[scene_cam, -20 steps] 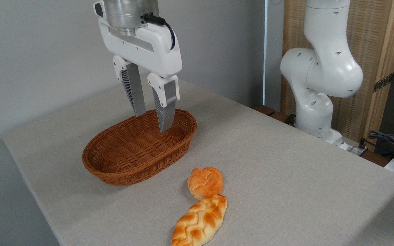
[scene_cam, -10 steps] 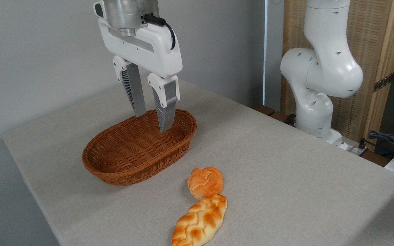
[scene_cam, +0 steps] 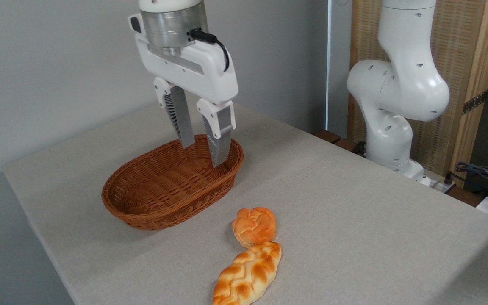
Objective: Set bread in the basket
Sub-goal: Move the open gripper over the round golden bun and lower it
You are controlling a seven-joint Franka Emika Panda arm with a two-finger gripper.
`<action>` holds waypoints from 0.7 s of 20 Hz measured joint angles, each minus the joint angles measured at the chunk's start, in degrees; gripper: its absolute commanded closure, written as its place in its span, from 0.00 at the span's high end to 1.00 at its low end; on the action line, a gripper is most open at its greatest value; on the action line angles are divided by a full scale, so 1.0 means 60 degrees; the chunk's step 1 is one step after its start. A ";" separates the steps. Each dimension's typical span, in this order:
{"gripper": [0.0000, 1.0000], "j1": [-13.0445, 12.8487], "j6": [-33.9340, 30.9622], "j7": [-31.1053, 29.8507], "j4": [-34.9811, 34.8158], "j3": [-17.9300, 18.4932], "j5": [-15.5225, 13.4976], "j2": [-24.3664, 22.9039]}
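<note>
Two loaves touching: bread (scene_cam: pixel 254 225), braided loaf (scene_cam: pixel 247 274) | gripper (scene_cam: pixel 203 153) spread, seemingly above basket (scene_cam: pixel 142 207)

The hand (scene_cam: pixel 203 154) hangs from the wrist pointing straight down, its two ribbed fingers (scene_cam: pixel 179 120) parted with a clear gap, gripping nothing.

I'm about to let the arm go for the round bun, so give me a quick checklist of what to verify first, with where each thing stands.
1. Gripper open and empty: ok.
2. Round bun unobstructed from above: ok.
3. Bun clear of the braided loaf: not ok, they look to be touching.
4. Basket empty and upright: ok.
5. Gripper positioned over the bun: not ok, it hangs over the basket's far end.
6. Fingers clear of the basket rim: cannot tell from this one view.
</note>
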 measured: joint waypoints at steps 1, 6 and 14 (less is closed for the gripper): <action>1.00 -0.0010 0.0076 0.0000 -0.0246 0.0000 0.0000 -0.0171; 1.00 -0.0057 0.0346 0.0008 -0.1124 0.0000 0.0000 -0.0755; 1.00 -0.0087 0.1400 0.0653 -0.2554 0.0024 0.0571 -0.1267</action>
